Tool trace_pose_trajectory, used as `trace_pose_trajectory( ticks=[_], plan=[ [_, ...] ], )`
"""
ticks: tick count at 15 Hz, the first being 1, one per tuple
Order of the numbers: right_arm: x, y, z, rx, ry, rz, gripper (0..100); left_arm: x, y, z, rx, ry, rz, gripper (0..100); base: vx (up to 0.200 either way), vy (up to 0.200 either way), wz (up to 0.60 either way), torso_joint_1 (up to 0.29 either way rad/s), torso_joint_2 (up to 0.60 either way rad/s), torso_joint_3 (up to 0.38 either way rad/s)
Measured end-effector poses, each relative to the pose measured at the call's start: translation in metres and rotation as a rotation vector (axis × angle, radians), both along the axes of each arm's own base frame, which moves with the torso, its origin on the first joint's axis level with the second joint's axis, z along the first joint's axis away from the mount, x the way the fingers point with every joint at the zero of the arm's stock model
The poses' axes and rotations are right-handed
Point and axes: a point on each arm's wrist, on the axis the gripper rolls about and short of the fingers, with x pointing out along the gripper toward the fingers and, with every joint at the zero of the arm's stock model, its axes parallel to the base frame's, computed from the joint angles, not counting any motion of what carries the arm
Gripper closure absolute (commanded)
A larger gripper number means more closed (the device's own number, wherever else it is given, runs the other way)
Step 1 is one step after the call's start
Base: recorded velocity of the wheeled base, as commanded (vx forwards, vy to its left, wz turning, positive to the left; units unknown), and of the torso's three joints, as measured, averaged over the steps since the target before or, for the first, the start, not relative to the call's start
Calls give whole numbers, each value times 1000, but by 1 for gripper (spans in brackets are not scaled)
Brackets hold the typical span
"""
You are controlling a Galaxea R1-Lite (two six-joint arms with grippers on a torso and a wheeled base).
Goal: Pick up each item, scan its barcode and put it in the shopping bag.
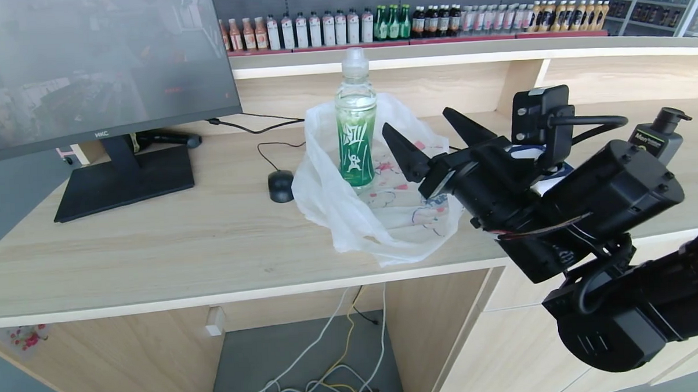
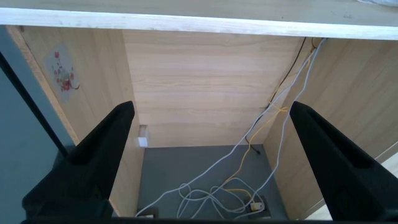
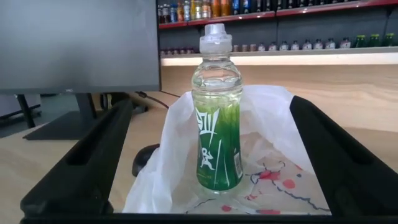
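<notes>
Right end effector point(image 1: 415, 118) spread, facing bottle point(image 1: 355, 120) set upright in shopping bag point(image 1: 385, 229) on counter point(image 1: 153, 243), seemingly already bagged

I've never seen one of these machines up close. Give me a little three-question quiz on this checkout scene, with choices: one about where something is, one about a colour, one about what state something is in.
1. Where is the clear plastic bottle with the green label?
A. lying on the floor
B. upright on the white plastic shopping bag on the wooden counter
C. on a chair

2. What colour is the computer mouse beside the bag?
A. white
B. red
C. black

3. How is the right gripper?
A. open and empty
B. shut on the bottle
C. shut on the bag

Answers: B, the bottle stands on the spread bag; C, the mouse is plainly black; A, its two fingers are spread apart short of the bottle, holding nothing.
</notes>
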Motion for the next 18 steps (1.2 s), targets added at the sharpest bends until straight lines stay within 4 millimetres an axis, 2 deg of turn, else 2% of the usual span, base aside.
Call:
trace_pose_trajectory(
  ticks=[1,7,13,18],
  plan=[
    [1,-1,0,1,0,-3,0,0,0,0,0,0,0,0,-200,0,0,7,2,2],
    [0,-2,-1,25,26,-16,0,0,0,0,3,0,-1,0,0,0,0,0,0,0],
    [-3,-5,-5,15,42,-17,0,0,0,0,-2,-1,0,0,0,-200,0,2,3,2],
    [-15,-13,-4,9,53,-17,0,0,0,0,-7,0,0,0,0,-200,0,2,2,4]
  ],
)
